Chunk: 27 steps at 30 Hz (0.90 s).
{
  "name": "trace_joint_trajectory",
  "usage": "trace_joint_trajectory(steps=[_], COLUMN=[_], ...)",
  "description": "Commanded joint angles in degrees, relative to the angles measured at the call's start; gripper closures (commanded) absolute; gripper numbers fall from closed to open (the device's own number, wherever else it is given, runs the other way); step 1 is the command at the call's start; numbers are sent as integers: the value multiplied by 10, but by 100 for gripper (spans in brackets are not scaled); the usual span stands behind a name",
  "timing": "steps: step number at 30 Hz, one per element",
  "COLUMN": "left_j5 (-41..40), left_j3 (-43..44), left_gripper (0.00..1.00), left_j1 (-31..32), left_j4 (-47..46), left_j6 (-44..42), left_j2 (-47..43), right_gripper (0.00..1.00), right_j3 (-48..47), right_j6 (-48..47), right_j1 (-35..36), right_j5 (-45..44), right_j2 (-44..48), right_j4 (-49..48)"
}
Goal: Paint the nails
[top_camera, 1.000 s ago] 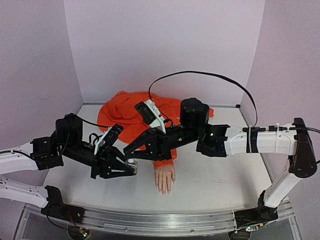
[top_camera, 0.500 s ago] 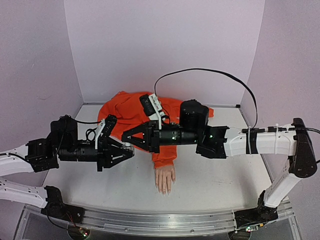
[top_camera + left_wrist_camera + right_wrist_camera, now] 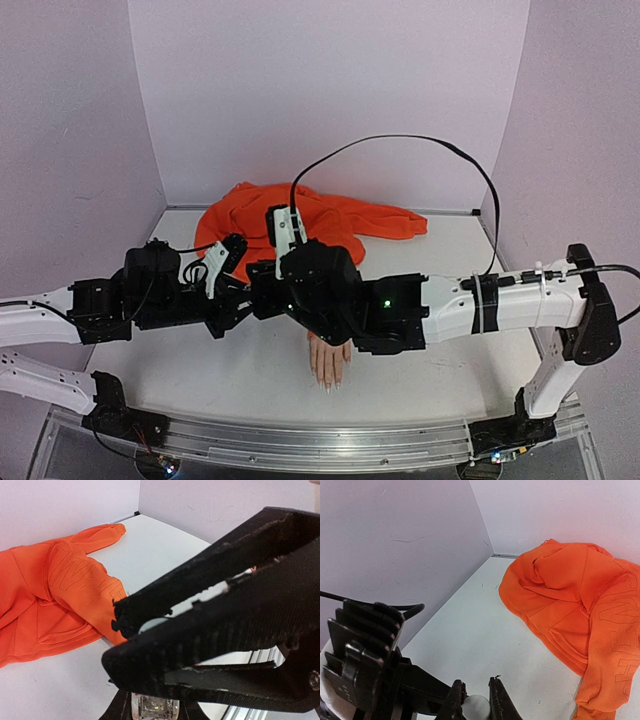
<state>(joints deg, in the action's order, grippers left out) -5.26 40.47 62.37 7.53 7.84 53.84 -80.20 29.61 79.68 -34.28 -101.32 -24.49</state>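
The mannequin hand (image 3: 330, 358) lies palm down on the white table, its wrist in an orange sleeve (image 3: 322, 218). Its pale nails (image 3: 328, 382) point toward the near edge; they show only in the top view. My left gripper (image 3: 155, 706) is shut on the small clear bottle (image 3: 155, 709) and holds it off the table, left of the hand. My right gripper (image 3: 476, 700) is shut on the bottle's white cap (image 3: 476, 708). The two grippers meet in the top view, left (image 3: 236, 300) and right (image 3: 264, 292), partly hidden by the right wrist.
The orange hoodie (image 3: 570, 595) is heaped at the back middle of the table. Pale purple walls (image 3: 330, 90) close in the back and both sides. The right arm's black cable (image 3: 400, 140) loops above the hoodie.
My left gripper lifted the bottle and drew it back up and left. My right gripper swung left and closed round the cap, its wrist now over the sleeve.
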Motion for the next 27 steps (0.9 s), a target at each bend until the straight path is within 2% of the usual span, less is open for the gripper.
trace_joint_trajectory(steps=[1,4,8,11,15,19,23,27], left_j5=[-87,-61,-16,46,180,333,437,482], left_j3=[1,-12,-7,6,25,52,73,80], left_gripper=[100,100,100,100,100,100,100,100], left_j1=[-28,-28,-28,-29,-30,-30,-30,-30], left_j4=[-73,-68,-46,-39,-40,-44,-53,-65], left_j6=[48,59,65,61,56,42,44,49], left_j2=[-21,-29,-28,-24,-21,-10,9,27], right_gripper=[79,66,49,38,28,22,21,31], right_j3=[11,32,72,110,158,181,178,168], right_j6=[-36,-80,-79,-75,-69,-77,-52,-23], right_j1=[22,-2,-67,-110,-168,-182,-182,-182], right_j5=[103,179,343,440,594,719,828,861], right_j2=[48,74,115,145,172,187,168,142], right_j4=[23,10,-12,-42,-95,-149,-222,-277])
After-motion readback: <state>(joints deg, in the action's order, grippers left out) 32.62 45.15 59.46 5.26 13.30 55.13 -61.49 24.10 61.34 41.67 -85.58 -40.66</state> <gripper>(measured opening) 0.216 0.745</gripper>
